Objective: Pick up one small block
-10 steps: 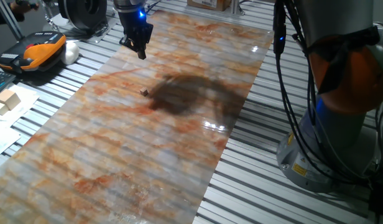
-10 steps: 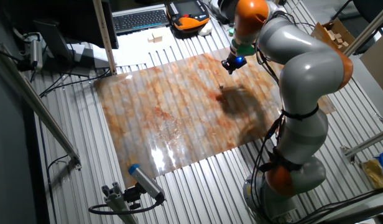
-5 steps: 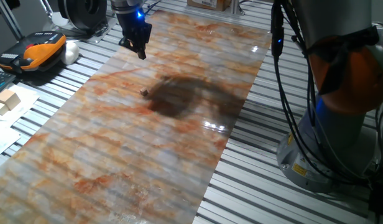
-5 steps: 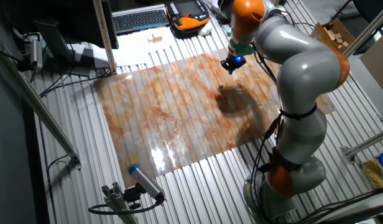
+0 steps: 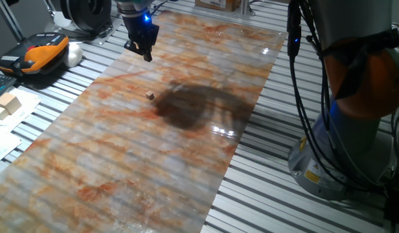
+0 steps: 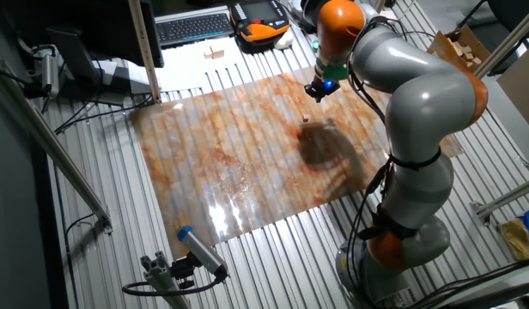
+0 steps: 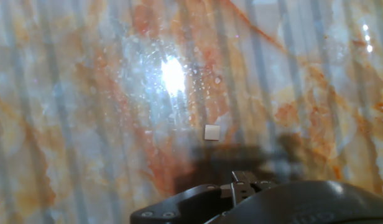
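A robot's claw [image 5: 146,53], its tips seemingly close together and holding nothing, hangs above the marbled counter [image 5: 122,162], while the small block [image 5: 149,95] lies apart, nearer the counter's middle.

Slatted metal table [image 5: 264,188] is carrying a glossy marbled orange-and-grey sheet [image 5: 122,162] lying flat across its middle. The small block [image 5: 149,95] is sitting directly on that sheet, alone, just beside a dark shadow patch; it is also showing in the other fixed view [image 6: 305,119] and the hand view [image 7: 212,132]. Off the sheet, white paper [image 5: 8,139] with larger pale wooden blocks [image 5: 5,103] is resting on the slats, near an orange-and-black device [image 5: 34,53].
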